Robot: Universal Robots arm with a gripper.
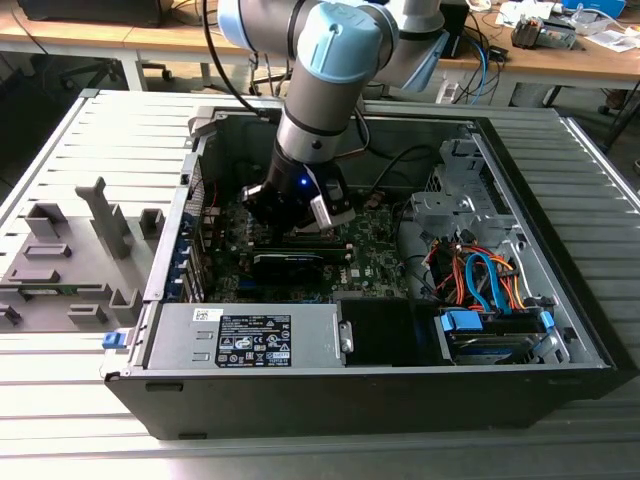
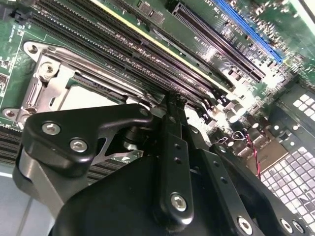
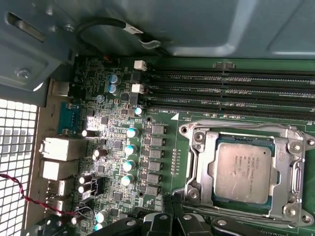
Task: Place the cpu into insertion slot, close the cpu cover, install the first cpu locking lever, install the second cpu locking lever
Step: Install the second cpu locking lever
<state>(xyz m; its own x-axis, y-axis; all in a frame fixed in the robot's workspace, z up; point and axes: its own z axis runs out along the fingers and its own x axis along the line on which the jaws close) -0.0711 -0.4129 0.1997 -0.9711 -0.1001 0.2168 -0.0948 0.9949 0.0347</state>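
In the first wrist view the cpu (image 3: 243, 172), a flat silver-grey chip, lies in the insertion slot, which is mostly hidden beneath it. The cpu cover (image 3: 197, 157), a silver metal frame, lies flat around the chip, whose top shows through the cut-out. My gripper (image 3: 173, 217) is shut, its black tips at the frame's edge with nothing visible between them. In the second wrist view the gripper (image 2: 172, 101) ends beside the cover (image 2: 44, 73) and the cpu (image 2: 91, 98). In the exterior view the gripper (image 1: 300, 225) is low over the green board. I cannot tell how the locking levers stand.
Long black memory slots (image 3: 231, 88) run beside the socket. Rear ports (image 3: 56, 147) and capacitors sit toward the case wall (image 3: 147, 24). The power supply (image 1: 245, 335) and a drive bay with cables (image 1: 480, 285) flank the board. Grey fixtures (image 1: 70, 260) stand outside the case.
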